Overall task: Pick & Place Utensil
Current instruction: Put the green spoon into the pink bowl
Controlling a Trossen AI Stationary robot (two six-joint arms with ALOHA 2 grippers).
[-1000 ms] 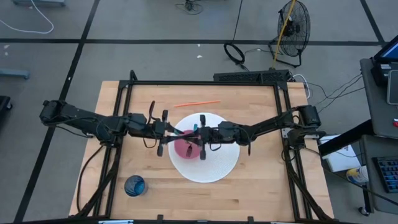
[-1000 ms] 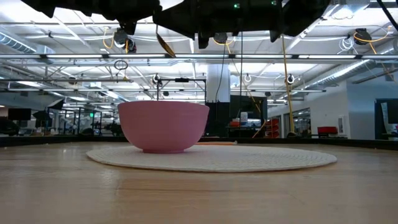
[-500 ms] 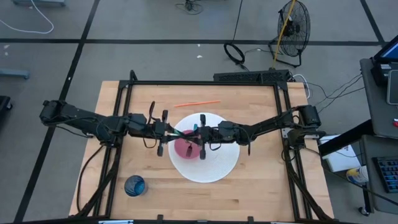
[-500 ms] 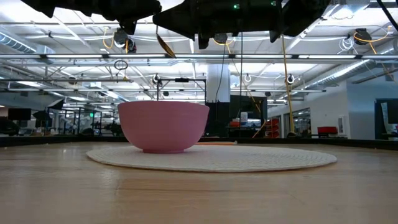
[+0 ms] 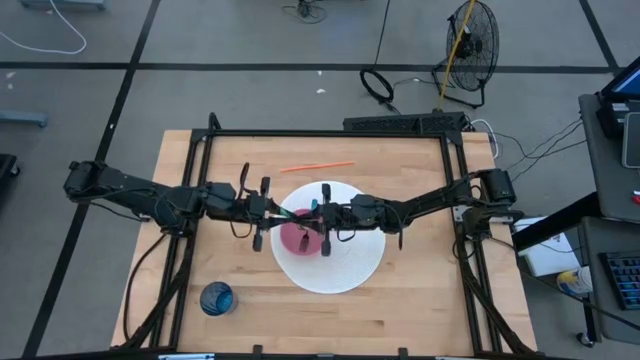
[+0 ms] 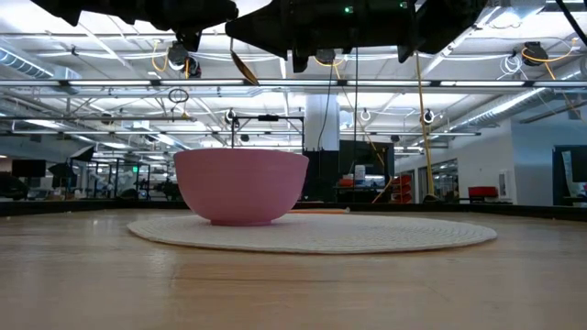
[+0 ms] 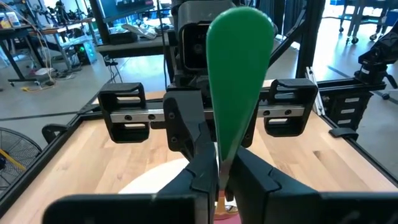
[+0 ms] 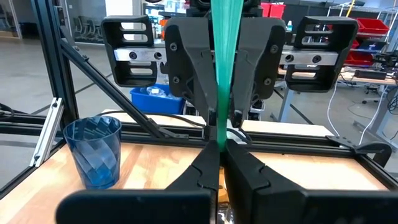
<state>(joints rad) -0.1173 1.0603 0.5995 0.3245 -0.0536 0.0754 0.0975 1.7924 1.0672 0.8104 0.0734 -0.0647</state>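
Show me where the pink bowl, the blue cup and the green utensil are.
pink bowl (image 6: 240, 187), low view, front wall.
blue cup (image 8: 94, 151), right wrist view, side wall.
green utensil (image 7: 237, 74), left wrist view, broad end.

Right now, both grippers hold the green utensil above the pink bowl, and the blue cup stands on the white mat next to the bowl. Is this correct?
Not fully. The blue cup stands on the bare wooden table, off the white mat and well away from the pink bowl, as the high view shows. The rest holds: the left gripper and right gripper both grip the green utensil above the bowl.
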